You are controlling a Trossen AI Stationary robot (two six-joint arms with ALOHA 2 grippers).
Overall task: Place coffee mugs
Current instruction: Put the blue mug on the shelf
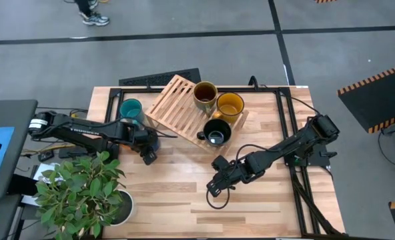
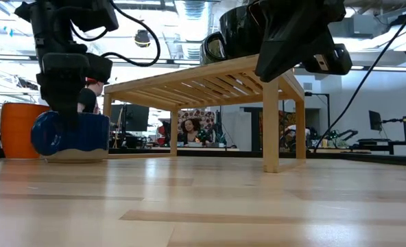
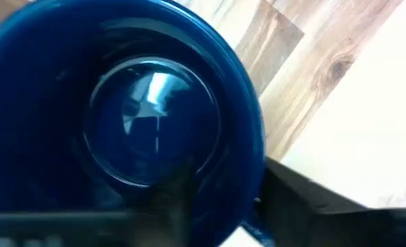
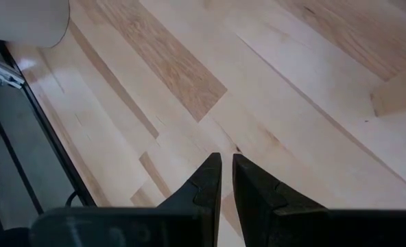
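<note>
Six mugs can be counted. On the slatted wooden rack [image 1: 184, 103] stand three: the brown-olive mug [image 1: 205, 95], the yellow mug [image 1: 229, 106] just beside it at 4 o'clock, and the black mug [image 1: 217, 132] at the rack's 5 o'clock corner. All three are upright with the mouth up; the black one has its handle toward 8 o'clock. The teal mug [image 1: 131, 109] stands upright on the table [image 1: 251, 200] at 9 o'clock from the rack. The orange mug [image 2: 22, 130] shows best in the low view, behind the dark blue mug [image 2: 71, 134], which sits upright on the table.

The left gripper [image 1: 144, 141] is on the dark blue mug, one finger [image 3: 182, 199] going down inside it, and it is closing on the mug's wall. The right gripper [image 1: 219, 186] hangs over bare table at 6 o'clock from the rack, its fingers [image 4: 206, 182] almost together and holding nothing.

There is one plant [image 1: 77, 190], at the table's 8 o'clock corner.
</note>
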